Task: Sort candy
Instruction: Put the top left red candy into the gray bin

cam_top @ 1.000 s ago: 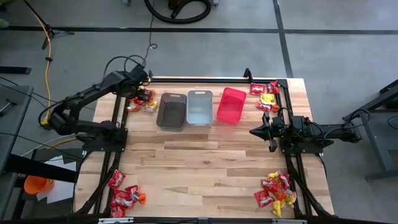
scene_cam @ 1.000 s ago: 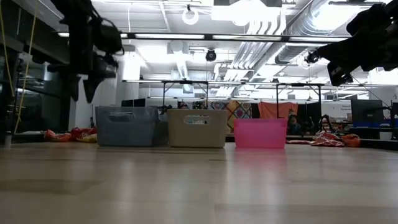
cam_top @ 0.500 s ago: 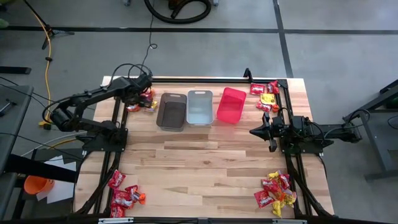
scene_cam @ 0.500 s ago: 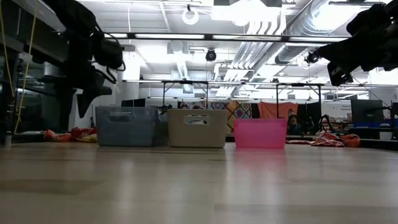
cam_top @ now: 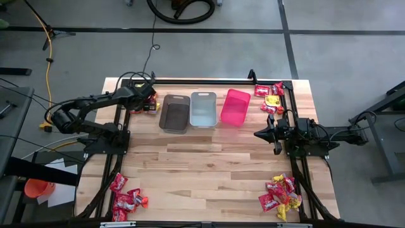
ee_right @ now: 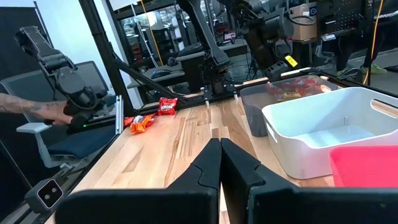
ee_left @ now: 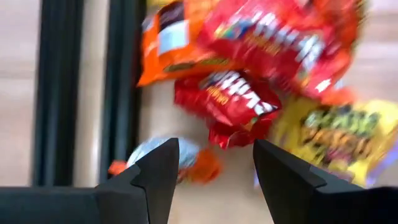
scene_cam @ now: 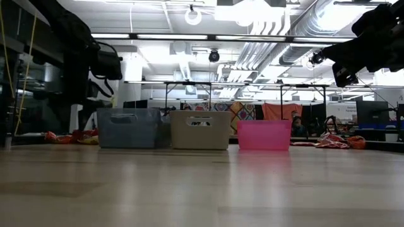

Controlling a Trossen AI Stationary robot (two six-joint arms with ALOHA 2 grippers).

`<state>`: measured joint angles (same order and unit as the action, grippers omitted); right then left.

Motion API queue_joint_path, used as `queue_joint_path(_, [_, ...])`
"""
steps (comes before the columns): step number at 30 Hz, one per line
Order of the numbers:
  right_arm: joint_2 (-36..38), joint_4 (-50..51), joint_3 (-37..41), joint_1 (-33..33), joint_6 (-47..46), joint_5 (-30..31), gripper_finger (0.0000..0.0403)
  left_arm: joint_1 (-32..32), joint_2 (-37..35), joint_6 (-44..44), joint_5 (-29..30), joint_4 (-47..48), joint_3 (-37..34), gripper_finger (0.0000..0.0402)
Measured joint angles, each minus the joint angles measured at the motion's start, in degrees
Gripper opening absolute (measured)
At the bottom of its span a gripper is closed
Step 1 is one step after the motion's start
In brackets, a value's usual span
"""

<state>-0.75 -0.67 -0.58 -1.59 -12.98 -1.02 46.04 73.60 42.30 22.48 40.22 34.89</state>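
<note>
My left gripper (cam_top: 145, 101) (ee_left: 214, 167) stands open, pointing steeply down over the candy pile at the table's far left. In the left wrist view a red candy pack (ee_left: 233, 102) lies just ahead of the gap between the fingers, and a small orange-and-silver sweet (ee_left: 189, 163) lies by one finger. Around them lie an orange pack (ee_left: 168, 43), a larger red pack (ee_left: 280, 34) and a yellow pack (ee_left: 329, 134). I cannot see the fingers touching any of them. My right gripper (cam_top: 259, 134) (ee_right: 221, 155) waits shut and level at the table's right side.
Brown bin (cam_top: 175, 113), grey bin (cam_top: 203, 109) and pink bin (cam_top: 235, 106) stand in a row at the far middle. More candy lies at the far right (cam_top: 270, 96), near right (cam_top: 280, 195) and near left (cam_top: 126, 199). A person's arm (ee_right: 31, 111) shows beyond the table.
My left gripper has come down onto the far-left candy pile, rolling a little as it sank; its fingers have stayed open. The candy and bins lie as before.
</note>
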Motion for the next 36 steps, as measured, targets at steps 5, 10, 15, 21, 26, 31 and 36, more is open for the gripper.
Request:
queue_joint_path(5, [0.01,-0.01,0.00,-0.01,-0.01,-0.02,0.0000,-0.08,0.00,0.40,1.09,-8.60,-1.93,0.0195])
queue_joint_path(10, [0.01,-0.02,0.00,-0.01,-0.01,-0.01,0.0000,-0.06,0.00,1.13,2.25,-8.75,-2.58,0.0195])
queue_joint_path(15, [0.01,0.00,0.00,0.01,0.01,-0.02,0.0000,-0.04,0.00,1.43,2.04,-10.00,-4.97,0.0172])
queue_joint_path(21, [0.01,-0.01,0.00,0.00,0.01,-0.02,0.0000,0.00,0.00,1.60,0.29,-13.49,-7.80,0.0064])
queue_joint_path(26, [0.01,-0.01,0.00,0.00,-0.01,-0.02,0.0000,0.00,-1.33,-0.45,-2.40,-13.02,-7.68,0.0012])
queue_joint_path(31, [0.01,0.00,0.00,-0.01,-0.01,0.00,0.0000,0.00,-6.83,-4.76,-4.47,-8.31,-5.30,0.0003])
queue_joint_path(36, [0.01,-0.01,0.00,0.00,0.00,-0.02,0.0000,0.00,-15.35,-7.98,-7.23,-3.18,-0.93,0.0001])
